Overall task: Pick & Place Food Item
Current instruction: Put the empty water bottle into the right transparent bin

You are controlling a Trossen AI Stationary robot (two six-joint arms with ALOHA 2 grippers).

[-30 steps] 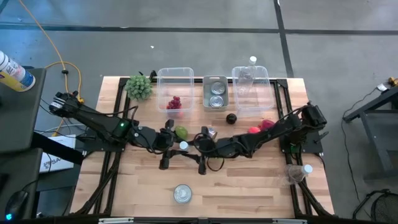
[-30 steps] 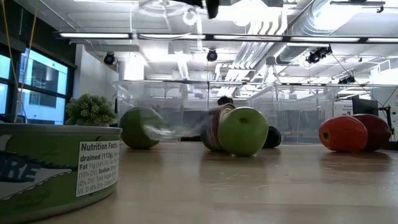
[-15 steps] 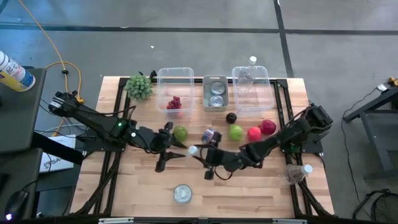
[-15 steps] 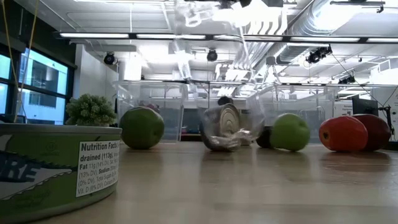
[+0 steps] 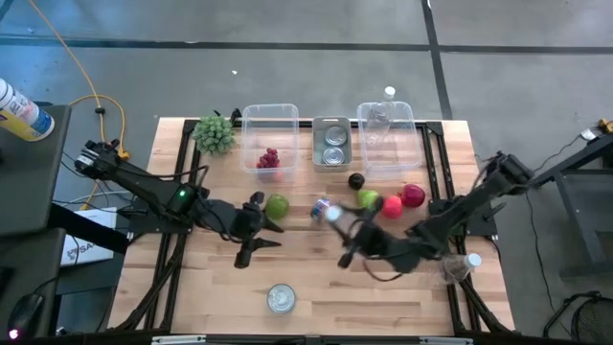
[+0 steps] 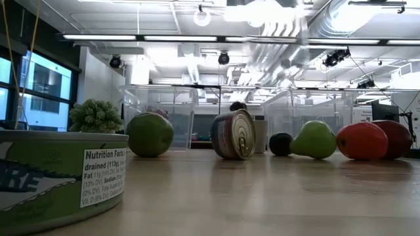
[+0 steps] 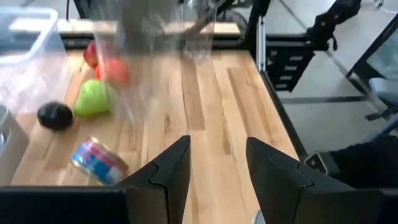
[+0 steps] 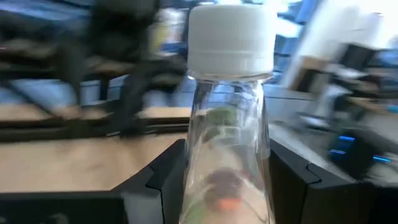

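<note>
A clear plastic bottle (image 8: 229, 118) with a white cap (image 8: 231, 38) is being gripped between the two dark fingers (image 8: 163, 180) of the right gripper (image 5: 351, 236), which is being held over the middle of the table (image 5: 383, 297), right of centre. In the right wrist view the bottle's neck is being pressed from both sides by the fingers, and the cap is being shown upright above them. The left gripper (image 5: 257, 235) is being held over the table left of centre, with its fingers (image 7: 163, 171) being kept apart and nothing being carried between them. A green apple (image 5: 278, 204) is being seen just beside the left gripper. A small tin (image 5: 321, 206) is being shown lying on its side near the table's middle, with a green pear (image 5: 368, 198), an orange-red fruit (image 5: 391, 205) and a red fruit (image 5: 413, 195) being lined up to its right, and a small dark fruit (image 5: 355, 181) being seen just behind them. Farther back, red grapes (image 5: 268, 158) are being held in a clear bin (image 5: 269, 116), two cans are being held in a metal tray (image 5: 331, 123), and a second clear bin (image 5: 409, 120) is being shown beside it. A flat can (image 5: 281, 298) is being seen near the front edge.
</note>
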